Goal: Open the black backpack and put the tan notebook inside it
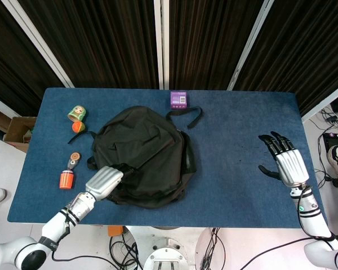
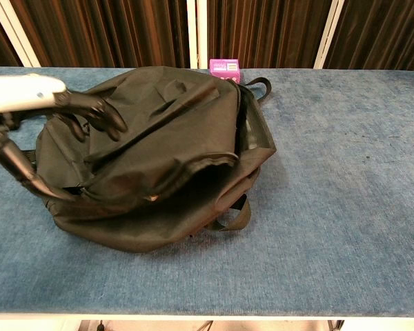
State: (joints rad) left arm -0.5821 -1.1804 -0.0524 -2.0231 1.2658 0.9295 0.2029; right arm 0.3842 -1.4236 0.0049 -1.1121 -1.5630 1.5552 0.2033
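Dark curtains hang behind a blue surface (image 1: pixel 236 129). The black backpack (image 1: pixel 143 154) lies at its centre, flap down; the notebook is hidden. The left robot hand (image 1: pixel 106 181) rests on its near-left edge; whether it grips is unclear. The right robot hand (image 1: pixel 285 163) hovers far right, fingers spread, holding nothing. The purple box (image 1: pixel 178 99) has unreadable print.

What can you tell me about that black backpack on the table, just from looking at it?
The black backpack is soft, wrinkled fabric lying flat near the middle of the blue table. Its flap is folded down over the opening, leaving a dark gap along the front edge in the chest view. A strap loop curls out toward the far side and another at the near edge. The left hand rests at its near-left corner, fingers on the fabric.
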